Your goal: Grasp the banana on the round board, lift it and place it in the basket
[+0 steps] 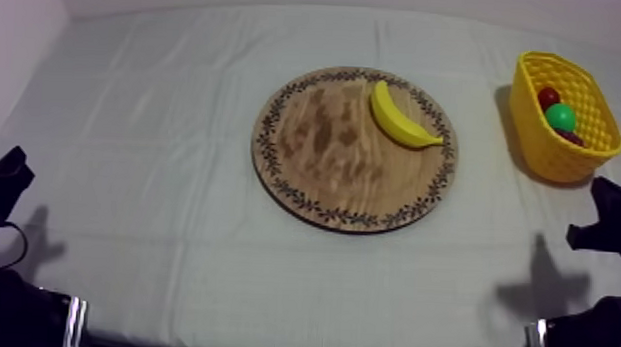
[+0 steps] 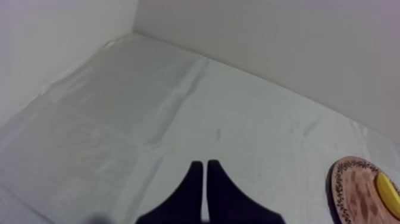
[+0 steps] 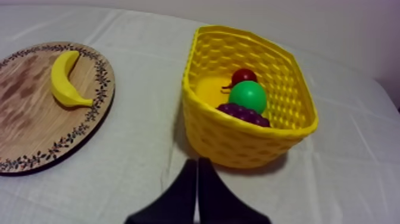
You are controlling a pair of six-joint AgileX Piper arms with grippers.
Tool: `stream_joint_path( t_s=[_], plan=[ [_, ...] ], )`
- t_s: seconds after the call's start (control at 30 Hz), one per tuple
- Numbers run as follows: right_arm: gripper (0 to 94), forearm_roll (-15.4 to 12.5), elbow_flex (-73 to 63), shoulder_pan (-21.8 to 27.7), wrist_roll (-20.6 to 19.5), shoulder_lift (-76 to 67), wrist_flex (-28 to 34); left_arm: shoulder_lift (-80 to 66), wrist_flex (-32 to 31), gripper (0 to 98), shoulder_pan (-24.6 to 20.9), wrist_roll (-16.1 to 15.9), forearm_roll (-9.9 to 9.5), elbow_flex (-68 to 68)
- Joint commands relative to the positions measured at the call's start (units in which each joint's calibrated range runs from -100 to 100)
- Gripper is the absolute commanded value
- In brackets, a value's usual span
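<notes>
Two empty wedges: left gripper and right gripper both have fingers pressed together. The banana lies on the board, by the rim nearest the basket, well apart from either gripper; the right gripper faces the basket.

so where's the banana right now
The banana lies on the wooden board, on its right part in the top view, the side nearest the yellow basket.

Banana on wooden board
</notes>
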Motion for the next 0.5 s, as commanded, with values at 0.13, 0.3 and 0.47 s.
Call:
stream_joint_path(
  t_s=[0.13, 0.3, 0.47],
  plan=[
    [0.4, -0.01, 0.02, -0.01, 0.0, 0.04, 0.01, 0.02, -0.01, 0.1, -0.02, 0.0, -0.01, 0.03],
    [0.4, -0.01, 0.02, -0.01, 0.0, 0.04, 0.01, 0.02, -0.01, 0.1, -0.02, 0.0, -0.01, 0.03],
    [0.4, 0.01, 0.02, -1.53, 0.18, 0.04, 0.01, 0.02, -0.01, 0.1, -0.02, 0.0, -0.01, 0.03]
  ],
)
